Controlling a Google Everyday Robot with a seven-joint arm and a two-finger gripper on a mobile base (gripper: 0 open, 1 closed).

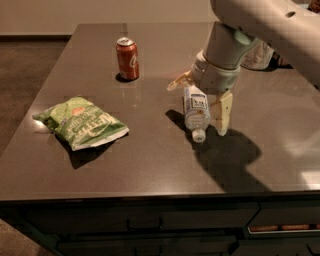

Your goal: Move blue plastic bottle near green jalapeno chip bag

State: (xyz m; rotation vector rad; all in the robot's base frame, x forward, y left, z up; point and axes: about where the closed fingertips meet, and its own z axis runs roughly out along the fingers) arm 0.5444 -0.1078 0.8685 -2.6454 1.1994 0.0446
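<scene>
A red soda can is stood upright toward the far left of the dark worktop, well apart from the other things. The green jalapeno chip bag is laid flat near the left edge, crumpled, with its white lettering turned upward. The can is set farther back than the line from the bag to the blue plastic bottle.

The bottle is laid on its side at mid-worktop, well apart from the bag, with its white cap pointed toward the near edge. The hand is held low over the bottle's far end and is open. Its pale fingers are spread wide, one seen left of the bottle's base and the other just beside its right flank.

A heavy shadow is cast to the right of the bottle. Drawer fronts are seen below the worktop's near edge, a brown floor to the left and a pale wall behind.
</scene>
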